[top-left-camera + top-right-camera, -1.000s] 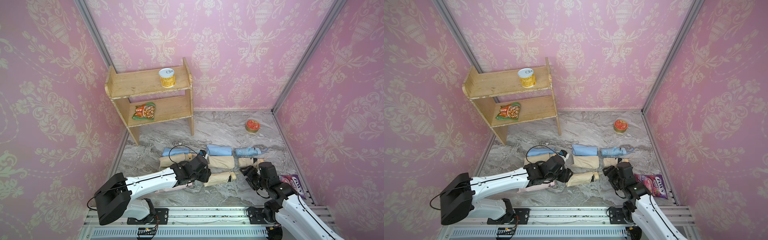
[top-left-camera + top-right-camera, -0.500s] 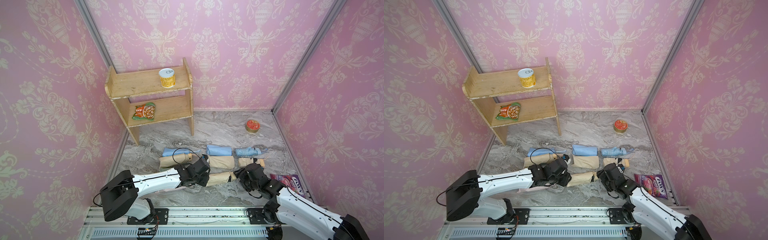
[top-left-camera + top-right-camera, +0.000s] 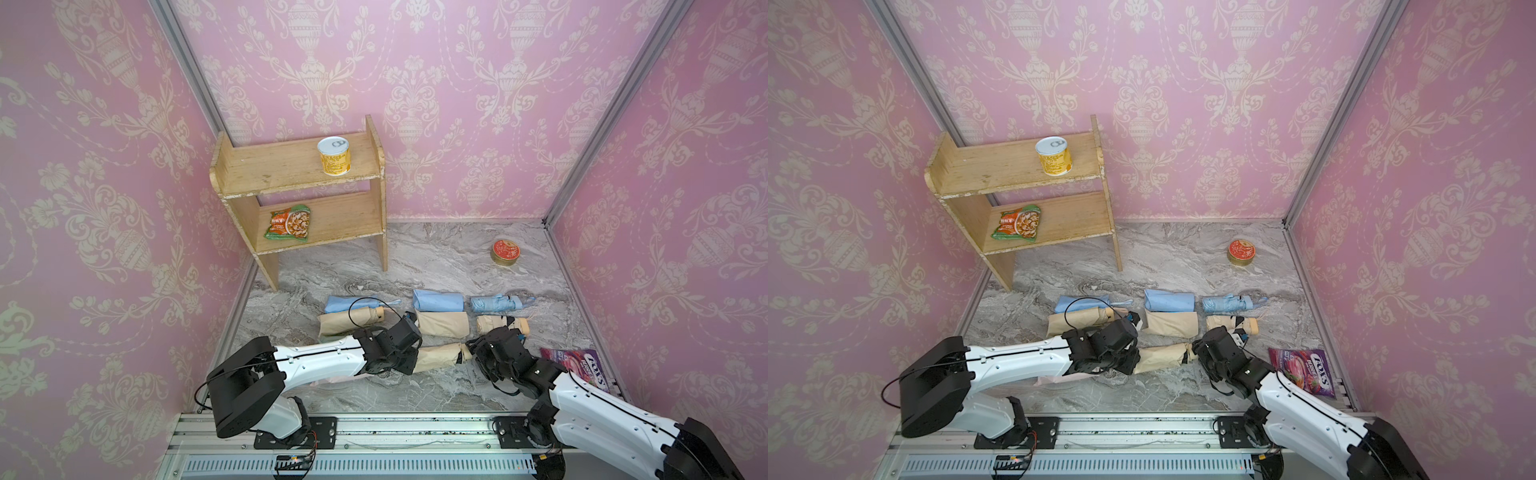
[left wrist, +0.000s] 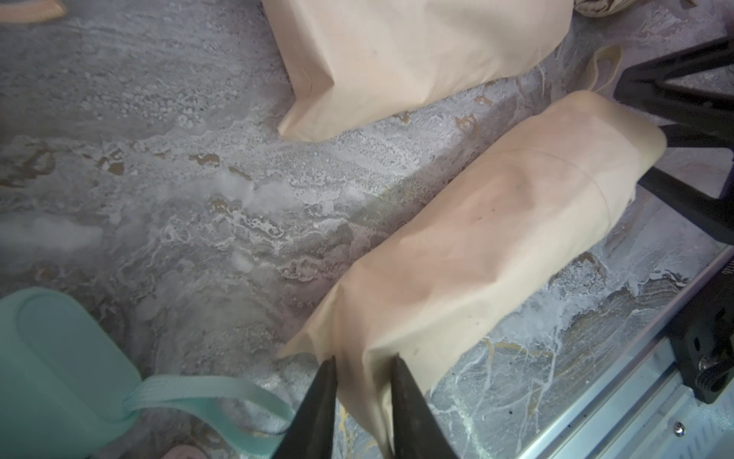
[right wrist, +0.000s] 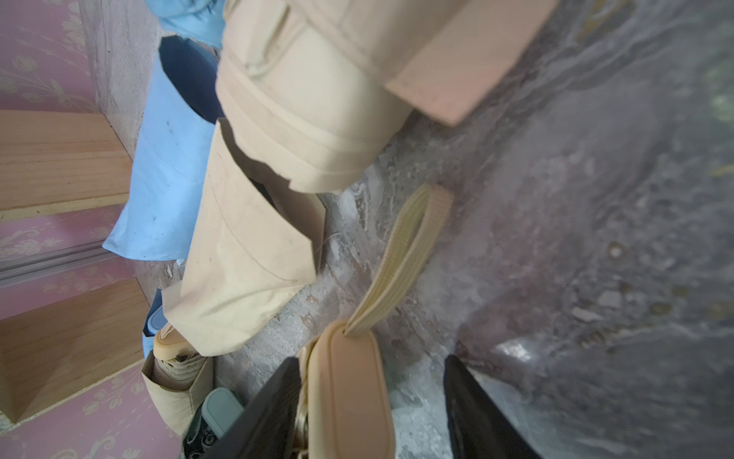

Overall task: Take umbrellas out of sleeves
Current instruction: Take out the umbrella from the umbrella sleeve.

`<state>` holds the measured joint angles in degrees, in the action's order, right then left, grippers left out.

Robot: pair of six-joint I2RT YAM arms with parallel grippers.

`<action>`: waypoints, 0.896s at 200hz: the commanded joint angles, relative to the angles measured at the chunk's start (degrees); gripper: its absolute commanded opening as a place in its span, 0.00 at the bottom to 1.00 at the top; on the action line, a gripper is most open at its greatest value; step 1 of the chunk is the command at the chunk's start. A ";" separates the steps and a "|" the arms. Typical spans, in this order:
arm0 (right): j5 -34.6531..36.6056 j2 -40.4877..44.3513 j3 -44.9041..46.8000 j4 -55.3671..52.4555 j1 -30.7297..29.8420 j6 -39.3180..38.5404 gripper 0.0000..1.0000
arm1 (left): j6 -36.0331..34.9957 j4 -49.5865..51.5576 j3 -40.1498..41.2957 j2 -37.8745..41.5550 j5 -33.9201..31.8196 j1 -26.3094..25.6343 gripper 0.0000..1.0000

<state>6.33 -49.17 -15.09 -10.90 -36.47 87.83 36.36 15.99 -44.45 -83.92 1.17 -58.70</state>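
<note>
Both top views show the job partly done. On the right of the bench [image 3: 415, 266] a light blue umbrella [image 3: 494, 303] and, just nearer, a bare beige umbrella [image 3: 496, 324] lie out of their covers. In the middle, the flat blue sleeve [image 3: 438, 300] and the flat beige sleeve [image 3: 442, 324] look empty. On the left, a blue sleeved umbrella [image 3: 349, 303] and a beige sleeved umbrella [image 3: 345, 324] are still covered, the beige one with its handle poking out toward the middle. A mint handle [image 4: 51, 357] shows in the left wrist view and a strip of pink fabric [image 3: 332, 379] at the near left; whether those two are sleeved I cannot tell. By my count two are out, one is being worked and at least two wait.

The one being worked is the near beige sleeve [image 3: 436, 357], lying full across the near row. In the left wrist view the left jaws are drawn nearly together on a fold of cloth at its closed left end, pinching it. In the right wrist view the right jaws stand open on either side of the tan handle [image 5: 349, 389] at the sleeve's right end. The handle lies against one jaw with a clear gap to the other, so it is not gripped yet. Its strap loop [image 5: 401, 262] trails on the bench beyond the tips. I judge the right jaws must close on the handle before any pull
</note>
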 commanded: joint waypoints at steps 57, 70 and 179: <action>5.16 -3.13 0.56 3.13 -4.87 8.96 0.52 | -1.23 -0.75 0.62 -1.31 1.22 -0.36 0.21; 6.10 -3.18 1.12 3.42 -5.28 11.01 0.49 | -1.24 -1.12 0.60 -1.41 1.38 -0.31 0.20; 11.26 -3.04 1.39 1.63 -6.50 18.34 0.29 | -2.31 -2.35 0.59 -1.35 1.03 -0.35 0.13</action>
<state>15.03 -51.99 -14.61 -6.81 -42.52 104.05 35.73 14.17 -44.45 -84.93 1.80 -58.70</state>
